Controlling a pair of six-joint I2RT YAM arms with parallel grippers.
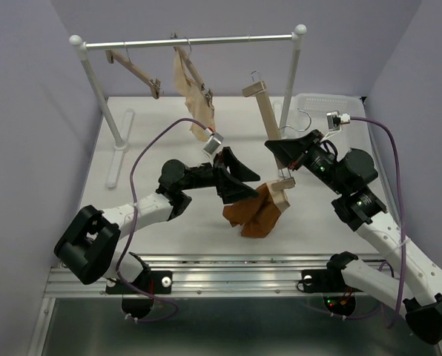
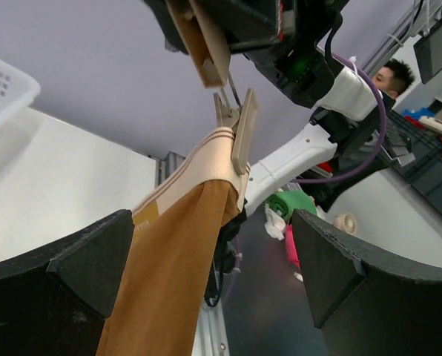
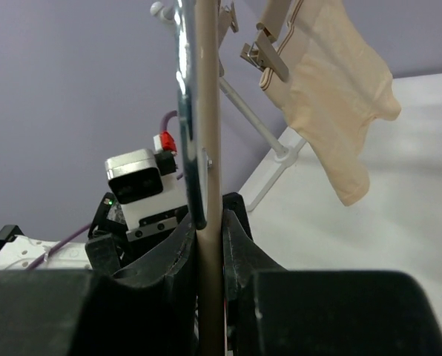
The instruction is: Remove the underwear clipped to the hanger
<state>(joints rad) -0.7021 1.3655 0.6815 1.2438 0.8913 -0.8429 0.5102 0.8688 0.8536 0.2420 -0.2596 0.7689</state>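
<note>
Soft, light rust-brown underwear [image 1: 256,213] dangles over the counter [image 1: 184,230] from the hanger [image 1: 268,119], which the right fingers [image 3: 239,245] clamp. The left fingers [image 2: 87,267], spread apart, flank it. Pinch the cloth just below the clip [image 2: 243,130].

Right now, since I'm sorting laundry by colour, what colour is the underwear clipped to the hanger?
Rust orange-brown underwear, cream waistband; clearest in left wrist view.

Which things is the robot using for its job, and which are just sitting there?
Job: the underwear, the hanger it is clipped to, the right gripper holding that hanger, the open left gripper.
Just there: the beige garment, the empty hanger, the rack, the white basket.
</note>
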